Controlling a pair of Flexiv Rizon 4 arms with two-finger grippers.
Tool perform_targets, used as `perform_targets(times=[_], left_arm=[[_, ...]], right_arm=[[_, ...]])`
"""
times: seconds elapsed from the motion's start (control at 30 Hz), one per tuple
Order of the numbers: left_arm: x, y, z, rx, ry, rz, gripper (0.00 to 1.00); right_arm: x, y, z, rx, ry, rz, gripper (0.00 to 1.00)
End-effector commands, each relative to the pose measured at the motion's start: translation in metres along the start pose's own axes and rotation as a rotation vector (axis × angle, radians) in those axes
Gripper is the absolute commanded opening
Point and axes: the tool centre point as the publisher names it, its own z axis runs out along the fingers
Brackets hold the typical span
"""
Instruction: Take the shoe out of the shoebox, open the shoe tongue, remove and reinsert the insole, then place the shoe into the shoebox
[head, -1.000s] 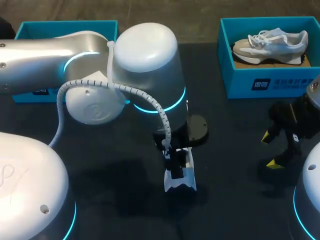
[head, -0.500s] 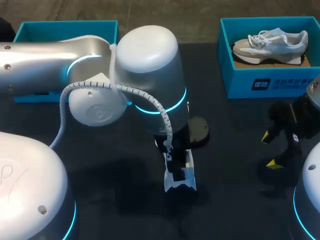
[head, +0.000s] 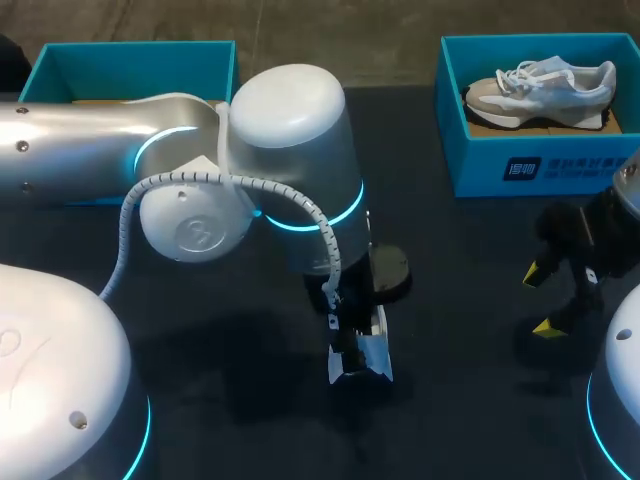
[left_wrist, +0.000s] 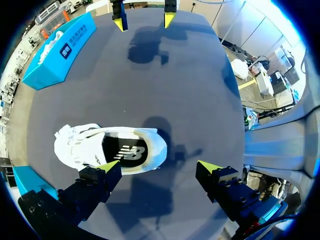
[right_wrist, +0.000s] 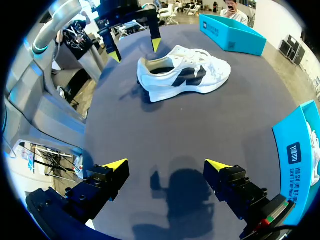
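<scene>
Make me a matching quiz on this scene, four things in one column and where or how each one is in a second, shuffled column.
1. left end effector
2. right end effector
3. shoe nearest left arm
4. other shoe

A. inside blue shoebox
B. open, over bare table
C. upright on table
D. open, right by a shoe

Pairs: 1-D, 2-B, 3-C, 4-A

left arm (head: 290, 150) | shifted slightly left and back toward the table's near edge | its wrist now closer over the shoe (head: 360, 358)
</scene>
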Motion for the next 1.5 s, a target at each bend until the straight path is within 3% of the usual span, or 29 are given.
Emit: perform_targets(times=[0.03,0.7,1.5], left_arm=[[-0.001,-0.006,0.01,-0.006,0.015,0.0,1.0],[0.006,-0.016,0.037,-0.039,0.06,-0.002,1.0],[0.009,-0.004,0.068,-0.092,0.035,-0.004,1.0]], right_arm=[[0.001,0.0,0.001,0.003,-0.003,0.001,1.0],[0.001,0.0,0.001,0.003,-0.003,0.001,1.0],[0.001,0.0,0.001,0.003,-0.003,0.001,1.0]])
